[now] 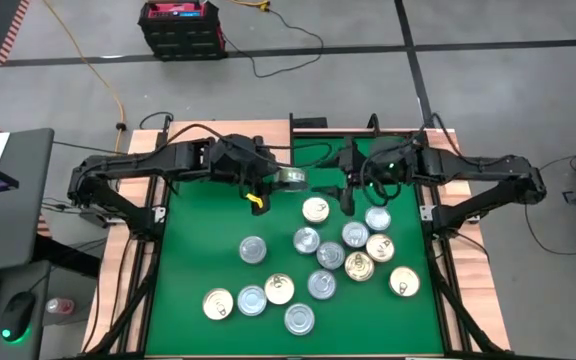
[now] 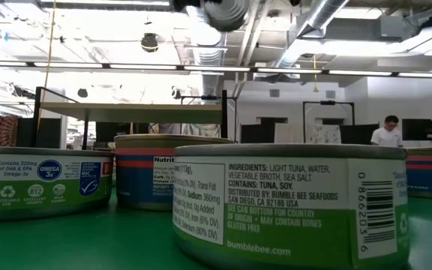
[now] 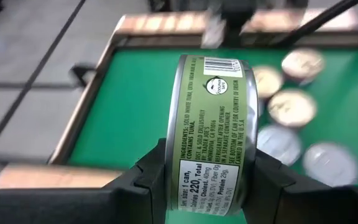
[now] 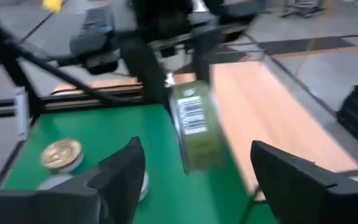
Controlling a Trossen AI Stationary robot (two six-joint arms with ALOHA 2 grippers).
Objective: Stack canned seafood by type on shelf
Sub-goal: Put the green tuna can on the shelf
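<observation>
So the left gripper (image 3: pixel 207 180) has a green tin (image 1: pixel 290 177) clamped on edge, mid-air at the centre of the high view. The right gripper (image 4: pixel 194 171) gapes wide just right of it, empty, equally close.

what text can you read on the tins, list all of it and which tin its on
Front tin, low view: "INGREDIENTS: LIGHT TUNA, WATER, VEGETABLE BROTH, SEA SALT", "CONTAINS: TUNA, SOY", "BUMBLE BEE SEAFOODS SAN DIEGO, CA 92186 USA", "bumblebee.com".
Left tin: "Contains 220mg of DHA & EPA Omega-3s", "OMEGA 3s"; some of the rest is too small.
Middle tin: "Nutrit", cut off.
Green tin in the left gripper: "1 can", "220", "CONTAINS: TUNA"; the rest is blurred.
</observation>
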